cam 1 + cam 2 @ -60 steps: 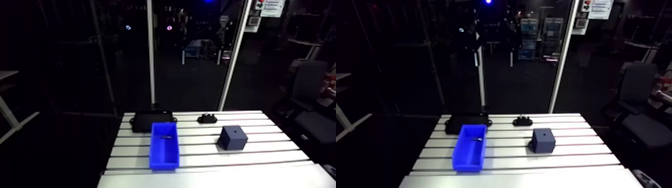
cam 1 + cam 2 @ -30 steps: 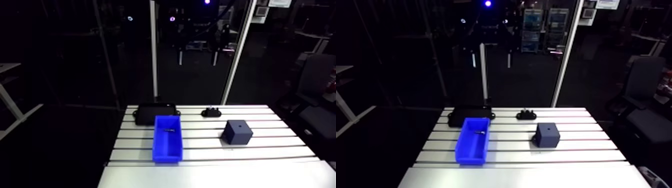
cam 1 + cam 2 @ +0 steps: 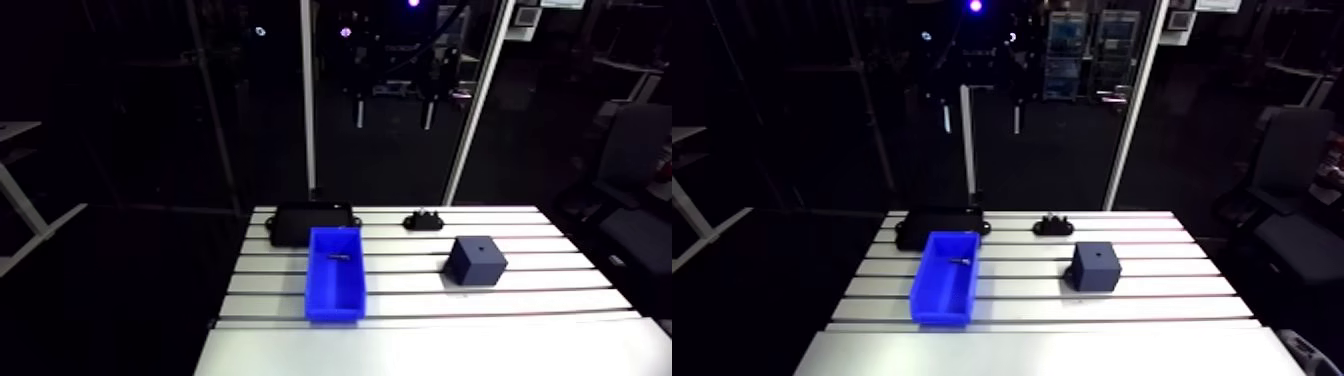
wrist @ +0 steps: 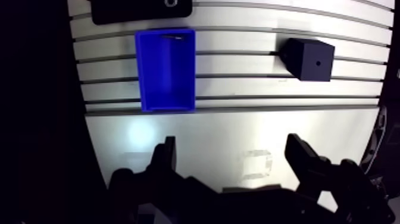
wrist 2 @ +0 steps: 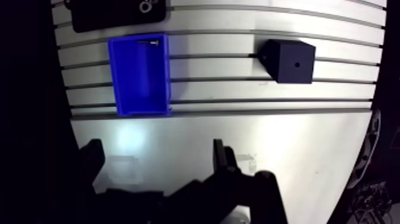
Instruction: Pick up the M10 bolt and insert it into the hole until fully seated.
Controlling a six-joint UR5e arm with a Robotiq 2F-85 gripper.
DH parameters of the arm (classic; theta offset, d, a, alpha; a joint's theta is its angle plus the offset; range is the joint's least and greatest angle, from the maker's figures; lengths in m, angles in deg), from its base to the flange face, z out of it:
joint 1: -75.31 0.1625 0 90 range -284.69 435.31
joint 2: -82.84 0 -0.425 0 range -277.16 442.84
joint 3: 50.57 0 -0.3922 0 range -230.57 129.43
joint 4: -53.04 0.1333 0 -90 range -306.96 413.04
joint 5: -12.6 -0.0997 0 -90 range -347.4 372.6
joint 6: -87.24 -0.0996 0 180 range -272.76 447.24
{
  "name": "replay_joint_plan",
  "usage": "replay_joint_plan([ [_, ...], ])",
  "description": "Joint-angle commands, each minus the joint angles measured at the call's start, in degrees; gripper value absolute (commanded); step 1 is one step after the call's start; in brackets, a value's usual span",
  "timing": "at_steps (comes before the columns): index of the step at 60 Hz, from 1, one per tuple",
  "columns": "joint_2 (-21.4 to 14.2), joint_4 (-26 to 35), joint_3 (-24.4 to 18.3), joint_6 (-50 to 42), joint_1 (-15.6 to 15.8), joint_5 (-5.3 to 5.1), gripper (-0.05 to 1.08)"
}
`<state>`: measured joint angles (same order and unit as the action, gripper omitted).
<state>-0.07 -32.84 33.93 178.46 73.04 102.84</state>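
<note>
The M10 bolt (image 3: pixel 338 257) lies small and dark inside the far end of a blue bin (image 3: pixel 335 312) on the slotted table. To the bin's right stands a dark cube block (image 3: pixel 476 260) with a round hole (image 3: pixel 480 245) in its top face. In the wrist view my gripper (image 4: pixel 232 146) hangs high over the bare near part of the table, open, with nothing between its fingers. The bin (image 4: pixel 168 106), the bolt (image 4: pixel 174 37) and the block (image 4: pixel 309 58) all lie well ahead of it. The arm view shows the gripper dimly at the top.
A flat black tray (image 3: pixel 312 222) lies just behind the bin at the table's far edge. A small black fixture (image 3: pixel 423 221) sits behind the block. The table (image 3: pixel 420 345) has a smooth near strip and drops off at its left edge.
The arm view has shifted slightly, so the camera moved. The bin, bolt and block keep their places on the table.
</note>
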Motion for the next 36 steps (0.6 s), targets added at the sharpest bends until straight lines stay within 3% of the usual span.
replay_joint_plan([
  [1,0.25,-0.52,0.01,0.23,-0.37,0.32,0.0],
  [36,-0.45,-5.63,1.94,0.58,-1.54,0.68,0.0],
])
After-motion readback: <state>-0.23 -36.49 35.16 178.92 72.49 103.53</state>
